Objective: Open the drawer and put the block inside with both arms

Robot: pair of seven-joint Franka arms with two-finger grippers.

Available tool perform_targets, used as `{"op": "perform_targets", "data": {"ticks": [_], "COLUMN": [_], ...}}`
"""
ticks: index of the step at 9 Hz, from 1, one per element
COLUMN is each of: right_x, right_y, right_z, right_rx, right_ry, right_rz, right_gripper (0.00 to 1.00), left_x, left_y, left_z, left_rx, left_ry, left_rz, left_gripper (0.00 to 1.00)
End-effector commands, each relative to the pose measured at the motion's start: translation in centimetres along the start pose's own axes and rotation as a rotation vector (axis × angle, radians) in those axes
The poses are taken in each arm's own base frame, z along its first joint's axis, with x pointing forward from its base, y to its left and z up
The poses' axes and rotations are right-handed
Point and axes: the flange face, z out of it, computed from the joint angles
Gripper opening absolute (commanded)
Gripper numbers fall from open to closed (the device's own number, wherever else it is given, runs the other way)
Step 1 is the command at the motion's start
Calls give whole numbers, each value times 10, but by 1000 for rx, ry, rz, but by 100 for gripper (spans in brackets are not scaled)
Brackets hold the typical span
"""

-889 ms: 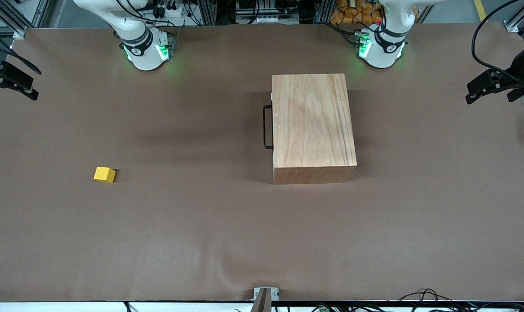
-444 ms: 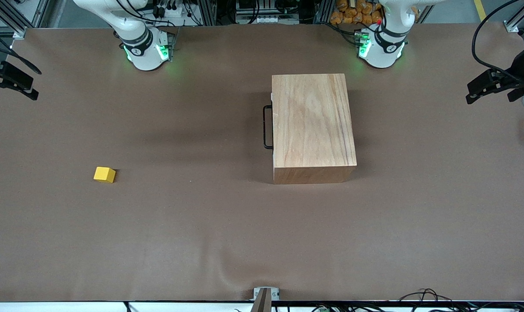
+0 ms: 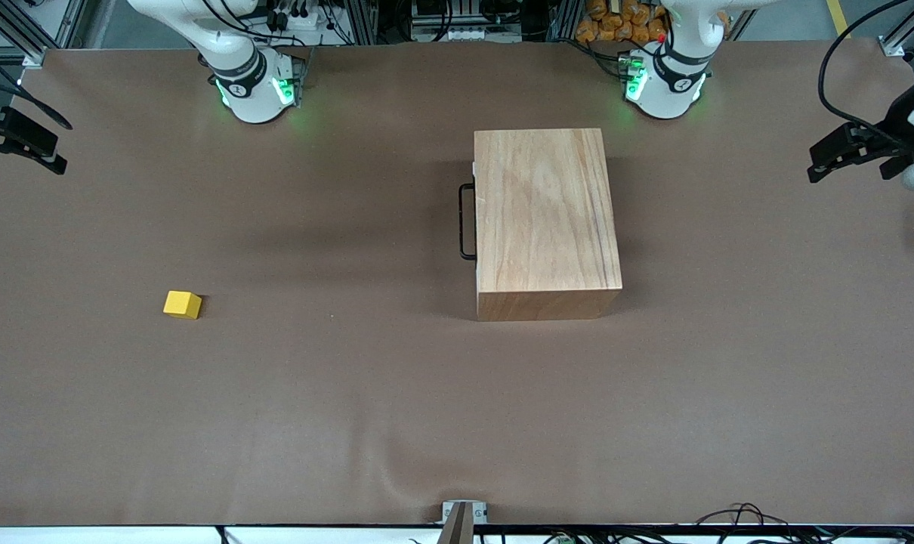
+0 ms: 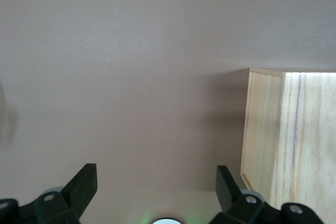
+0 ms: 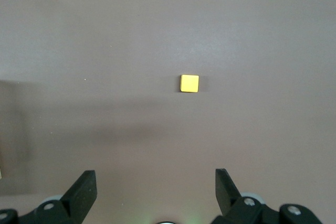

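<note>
nothing grasped yet, drawer [image 3: 475,211] sitting closed in wooden box [image 3: 546,219]. left gripper [image 4: 156,192] and right gripper [image 5: 156,191] hovering, fingers spread, empty. next: handle [image 3: 464,223] pull, then block [image 3: 182,304].

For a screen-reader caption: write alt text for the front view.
A closed wooden box with a black drawer handle sits on the brown table; a yellow block lies toward the right arm's end. The left gripper and right gripper, both open, hang at the table's ends.

drawer [image 3: 473,211]: hidden in wooden box [image 3: 546,219], only handle [image 3: 465,222] shows
</note>
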Motion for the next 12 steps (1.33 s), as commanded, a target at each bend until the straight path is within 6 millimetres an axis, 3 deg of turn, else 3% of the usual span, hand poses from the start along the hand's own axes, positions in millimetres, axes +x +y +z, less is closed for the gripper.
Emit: {"op": "perform_targets", "data": {"ticks": [1, 2, 5, 7, 9, 11, 12], "right_x": [1, 1, 1, 1, 1, 0, 0], "right_y": [2, 3, 3, 3, 4, 4, 4], "right_z": [-5, -5, -5, -5, -5, -4, -3], "right_rx": [0, -1, 0, 0, 0, 0, 0], "right_ry": [1, 1, -1, -1, -1, -4, -9], "right_rz": [14, 15, 15, 17, 17, 18, 18], "right_gripper": [100, 100, 100, 100, 100, 100, 100], "left_x": [1, 6, 16, 17, 16, 4, -7], "left_y": [51, 64, 155, 249, 325, 393, 415], "left_z": [-16, -19, -7, 17, 53, 75, 80], "left_rx": [17, 0, -95, -110, -150, -200, -186], "left_ry": [26, 11, -64, -72, -45, -22, -13], "left_rz": [31, 28, -110, -217, -258, -305, -290], "left_gripper": [100, 100, 100, 100, 100, 100, 100]}}
